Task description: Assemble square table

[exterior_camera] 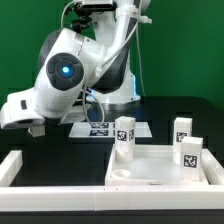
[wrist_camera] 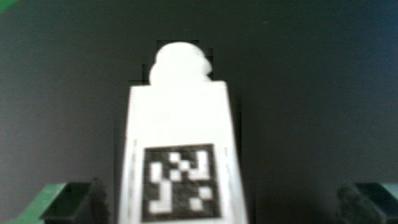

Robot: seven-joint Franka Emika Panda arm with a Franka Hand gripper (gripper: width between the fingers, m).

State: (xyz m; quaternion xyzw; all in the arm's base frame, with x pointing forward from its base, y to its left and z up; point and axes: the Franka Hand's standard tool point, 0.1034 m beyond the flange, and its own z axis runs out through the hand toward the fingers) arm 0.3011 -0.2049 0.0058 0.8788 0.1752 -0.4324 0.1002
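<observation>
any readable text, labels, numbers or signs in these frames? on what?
No words, brand names or numbers can be read in either view.
Black-and-white square tags, patterns not text: on the three upright small white plastic legs by the large white square tabletop slab.
Same kind of tag on the white leg in the wrist view.
Flat marker board: tags too small to decode.

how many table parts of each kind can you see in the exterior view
legs: 3, standing upright: leg, leg, leg
square tabletop slab: 1, lying with rimmed side up
marker board: 1
total: 5
The gripper hangs open over a leg in the wrist view.
</observation>
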